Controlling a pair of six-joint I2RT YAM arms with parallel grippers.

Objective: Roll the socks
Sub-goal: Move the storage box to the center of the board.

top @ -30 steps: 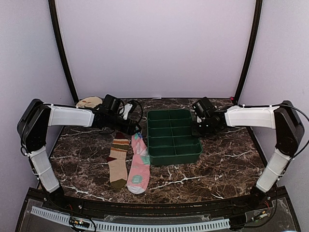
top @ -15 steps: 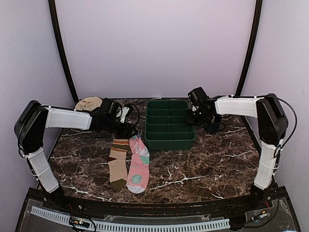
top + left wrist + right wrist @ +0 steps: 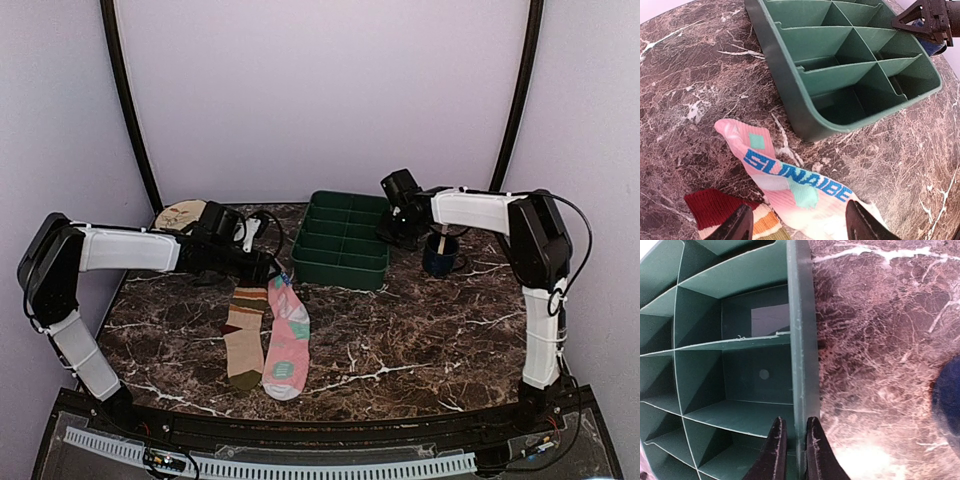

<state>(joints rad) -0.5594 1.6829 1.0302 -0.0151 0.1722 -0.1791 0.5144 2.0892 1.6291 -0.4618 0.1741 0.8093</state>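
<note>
Two socks lie side by side on the marble table, toes toward the near edge: the striped beige sock (image 3: pixel 245 325) on the left and the pink sock (image 3: pixel 288 335) on the right. My left gripper (image 3: pixel 266 268) hovers open over their cuffs. In the left wrist view its fingers (image 3: pixel 738 226) straddle the pink sock (image 3: pixel 790 182), with the striped sock's maroon cuff (image 3: pixel 707 209) beside the left finger; my left gripper (image 3: pixel 800 227) holds nothing. My right gripper (image 3: pixel 401 226) is shut on the right wall of a green tray (image 3: pixel 335 272), its fingers (image 3: pixel 775 450) clamping the wall (image 3: pixel 801 340).
The green divided tray (image 3: pixel 785 95) sits angled just behind the socks' cuffs. A dark blue mug (image 3: pixel 440 256) with a stick in it stands right of the tray, also at the right wrist view's edge (image 3: pixel 947 400). A round beige disc (image 3: pixel 182 213) lies at the back left.
My right gripper has pulled the tray back and to the left, turning it and uncovering the blue mug. My left gripper has shifted slightly left, still open over the cuffs.
</note>
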